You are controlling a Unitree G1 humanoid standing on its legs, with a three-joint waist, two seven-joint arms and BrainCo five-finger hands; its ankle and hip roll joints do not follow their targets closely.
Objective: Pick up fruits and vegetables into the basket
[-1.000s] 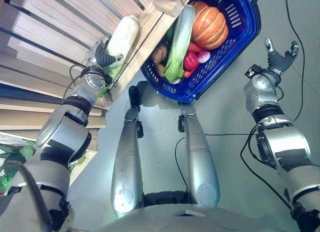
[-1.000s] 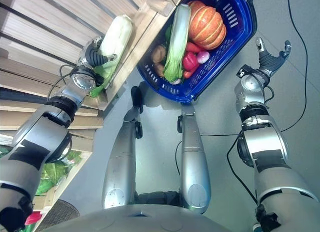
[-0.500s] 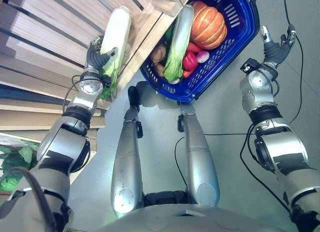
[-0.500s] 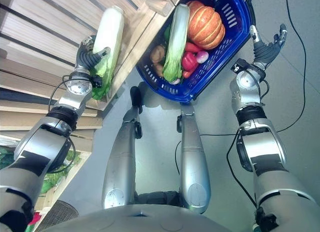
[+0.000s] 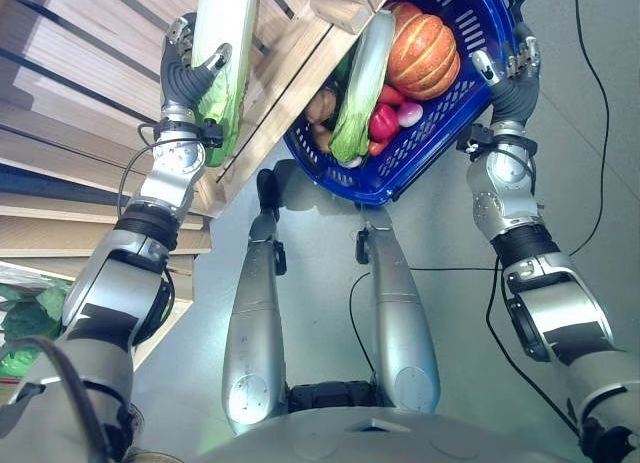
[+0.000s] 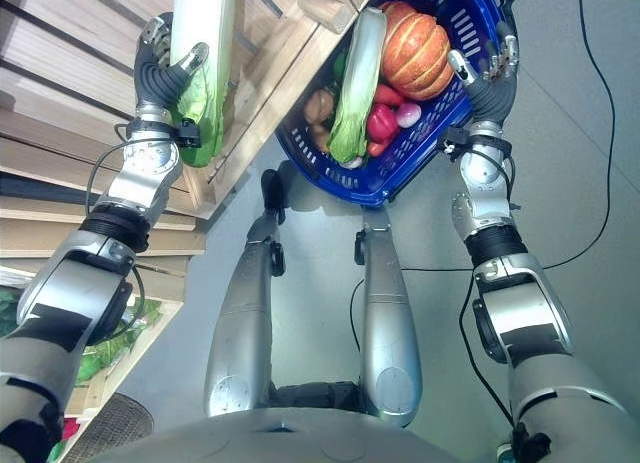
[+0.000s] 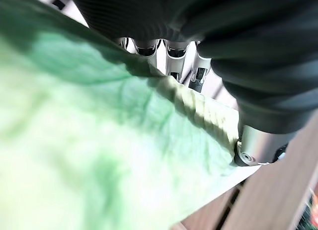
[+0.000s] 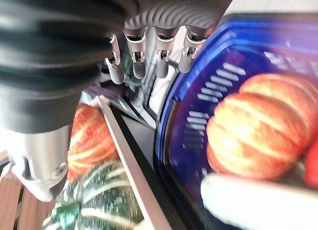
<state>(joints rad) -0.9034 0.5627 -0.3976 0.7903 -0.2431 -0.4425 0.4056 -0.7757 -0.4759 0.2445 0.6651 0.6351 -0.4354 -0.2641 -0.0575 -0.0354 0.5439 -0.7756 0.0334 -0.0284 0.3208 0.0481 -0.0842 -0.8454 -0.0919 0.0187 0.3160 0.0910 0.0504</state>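
Pale-green cabbage [image 5: 222,53] upright above shelf [image 5: 90,83]

I see the grey floor [image 5: 450,223] carrying the blue basket [image 5: 490,63], which sits beside the slatted wooden shelf [image 5: 90,73].

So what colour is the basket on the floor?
The basket is bright blue, with slotted walls. It shows best in the left eye view.
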